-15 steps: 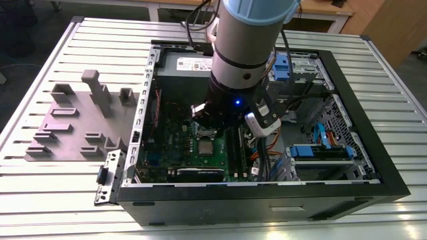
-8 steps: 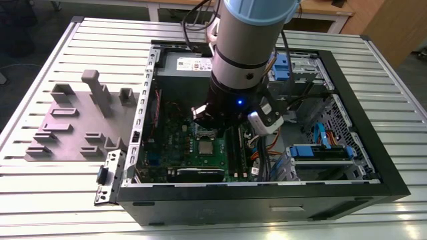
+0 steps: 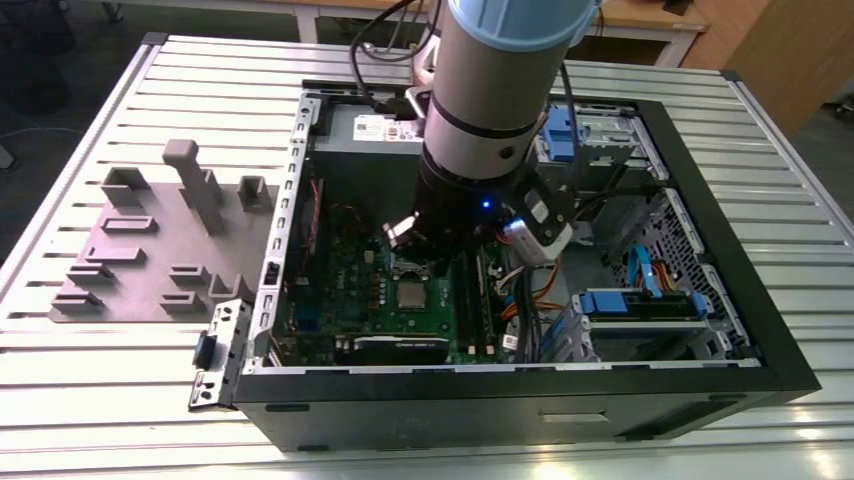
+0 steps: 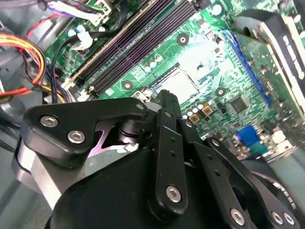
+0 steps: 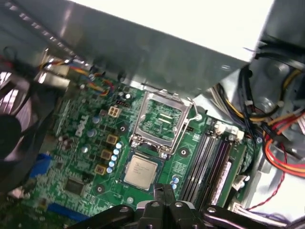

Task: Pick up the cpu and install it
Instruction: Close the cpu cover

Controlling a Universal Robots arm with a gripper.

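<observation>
Clenched in both wrist views: the gripper, fingertips pressed together with nothing between, close over the cpu; cannot tell whether touching. Sits flat in its socket on the green motherboard, metal top up, toward the near side of the open case in the exterior view. On the far side of the socket, the silver socket frame, hinged upright and open; to the exterior view's right, the long memory slots.

Looks very light, thin and stiff, with a smooth lid likely to slip under any pinch from above. Seems fragile underneath, so calls for no pressing and no dragging across the socket. Wants taking by two opposite edges at the paler rim, never by the flat top. Has no long axis, being square; lies with edges squared to the frame and parallel to the memory slots, face pointing straight up out of the case.
</observation>
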